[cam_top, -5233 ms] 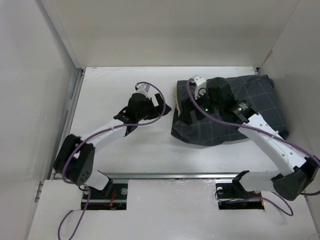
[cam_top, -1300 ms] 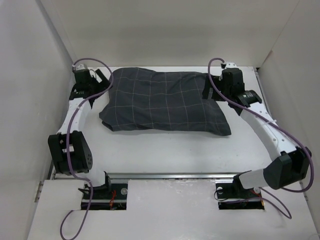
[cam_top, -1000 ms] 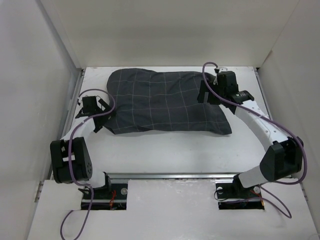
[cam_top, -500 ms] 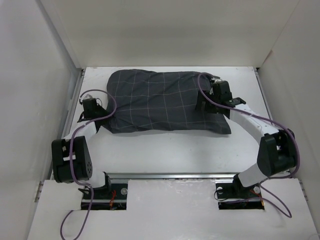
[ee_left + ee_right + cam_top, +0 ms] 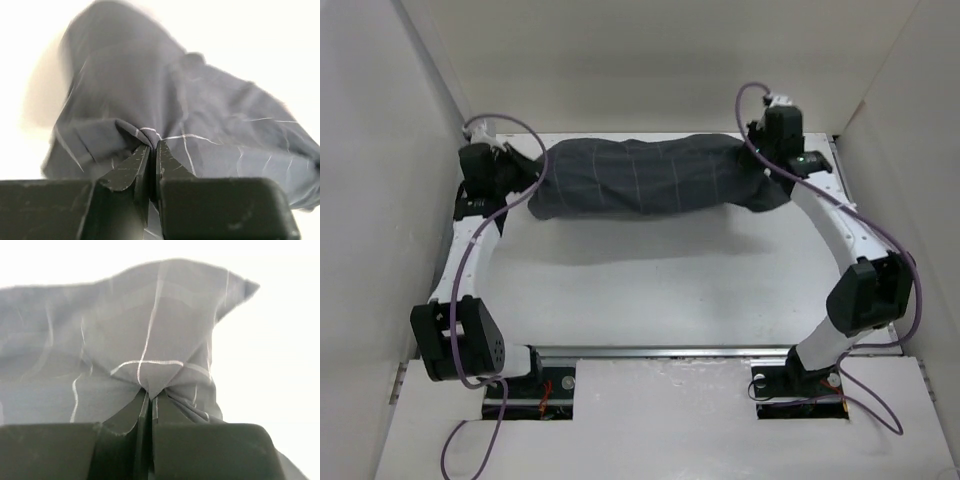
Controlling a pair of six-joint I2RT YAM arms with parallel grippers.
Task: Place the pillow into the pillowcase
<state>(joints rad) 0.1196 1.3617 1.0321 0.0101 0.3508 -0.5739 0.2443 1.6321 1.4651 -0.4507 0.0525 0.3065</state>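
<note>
The dark grey pillowcase [image 5: 640, 177] with pale grid lines hangs stretched between both arms, above the far part of the table, bulging as if filled. No cream pillow surface shows in any view. My left gripper [image 5: 527, 172] is shut on the pillowcase's left end; in the left wrist view a fold of the pillowcase [image 5: 200, 115] is pinched between the gripper [image 5: 150, 146] tips. My right gripper [image 5: 767, 160] is shut on the right end; the right wrist view shows a point of the pillowcase [image 5: 150, 340] clamped at the gripper [image 5: 150, 396].
White walls close in the table [image 5: 660, 290] at left, back and right. A metal rail [image 5: 660, 351] runs along the near edge, with both arm bases on its near side. Purple cables loop off each arm.
Both grippers have closed on the pillowcase ends and lifted it off the table towards the back wall. Before, it lay flat on the table with the grippers beside it.
</note>
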